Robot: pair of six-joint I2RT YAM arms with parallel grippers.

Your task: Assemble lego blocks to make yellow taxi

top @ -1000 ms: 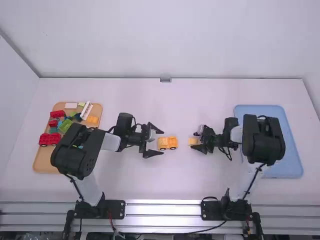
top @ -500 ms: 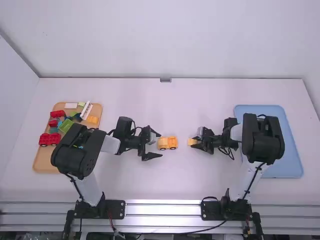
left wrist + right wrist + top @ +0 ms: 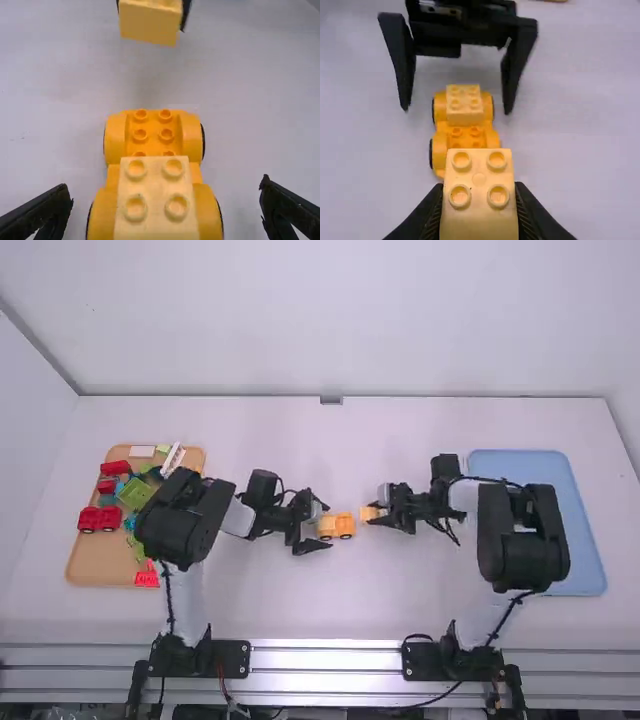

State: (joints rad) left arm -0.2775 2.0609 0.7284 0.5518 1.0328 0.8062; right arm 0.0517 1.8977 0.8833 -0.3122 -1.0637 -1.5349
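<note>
The yellow plastic car base with dark wheels stands upright on the white bench between the two arms, its bare studded half towards the right arm, so that half is probably the next place to build. A pale yellow four-stud block already sits on the other half. The left arm's black end effector is spread wide around that half, with a gap on each side, presumably ready to steady the base against a push. The right arm's black end effector pinches a second pale yellow four-stud block by its sides, studs up, which leaves the underside free to seat, and holds it apart from the base, just beside its bare end. Compared with the earlier frame, this block has come closer to the car, the left end effector has shifted slightly towards the right arm, and the left arm's elbow has swung inward, uncovering a red piece at the near edge of the tan tray
</note>
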